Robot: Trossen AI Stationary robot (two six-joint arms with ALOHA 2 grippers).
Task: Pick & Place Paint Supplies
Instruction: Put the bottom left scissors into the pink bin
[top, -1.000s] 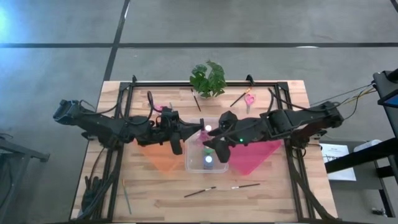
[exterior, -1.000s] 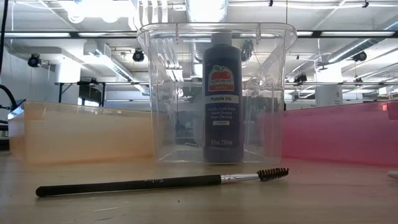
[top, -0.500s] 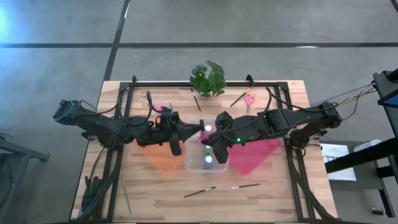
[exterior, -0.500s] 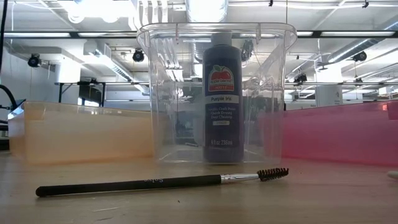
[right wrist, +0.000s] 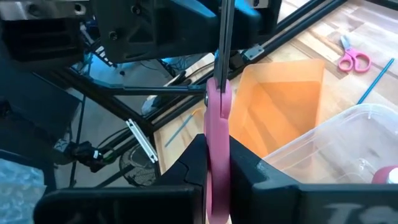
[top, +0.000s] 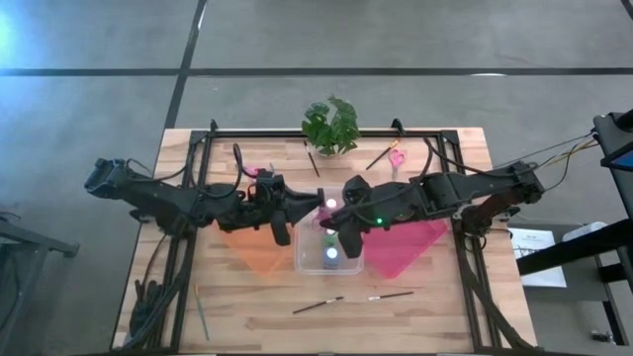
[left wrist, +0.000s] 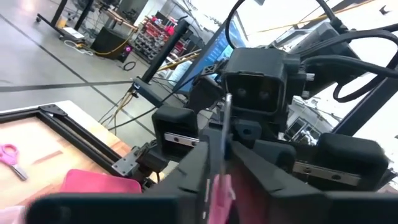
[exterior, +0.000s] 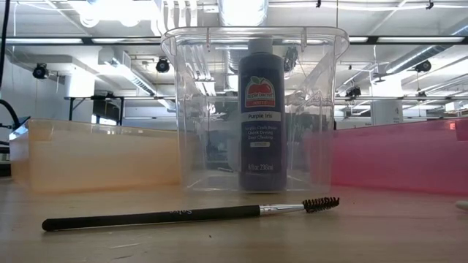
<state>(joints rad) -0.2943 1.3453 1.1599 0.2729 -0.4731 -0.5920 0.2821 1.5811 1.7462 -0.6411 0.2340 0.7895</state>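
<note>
A thin tool with a flat pink handle [right wrist: 217, 124] and a slim grey shaft [right wrist: 221, 37] stands upright above the clear bin [top: 306, 259]. My right gripper [right wrist: 217, 152] is shut on it. My left gripper [top: 307, 211] faces the right gripper [top: 328, 222] over the bin, close by the tool's shaft [left wrist: 225, 118]; whether it touches the shaft does not show. A dark purple paint bottle [exterior: 261, 109] stands on its base inside the bin [exterior: 197, 109]. A pink-capped bottle [right wrist: 388, 175] is in there too. My right gripper pinches the tool's flat pink handle [right wrist: 217, 134] between its two fingers, which come in about level from the table's right side and lie across the tool. The tool stands upright and clear of the bin, its pink end down and its shaft pointing up.
An orange tray [top: 259, 247] and a pink tray [top: 410, 242] flank the bin. Brushes [top: 318, 305] [top: 391, 295] lie near the front edge, one close to the low camera [exterior: 183, 214]. Pink scissors [top: 396, 156] [right wrist: 354, 59] and a plant [top: 331, 126] sit at the back.
My right gripper has edged a little toward the table's left, closer to my left gripper. The bin and the purple bottle have stayed where they were.
</note>
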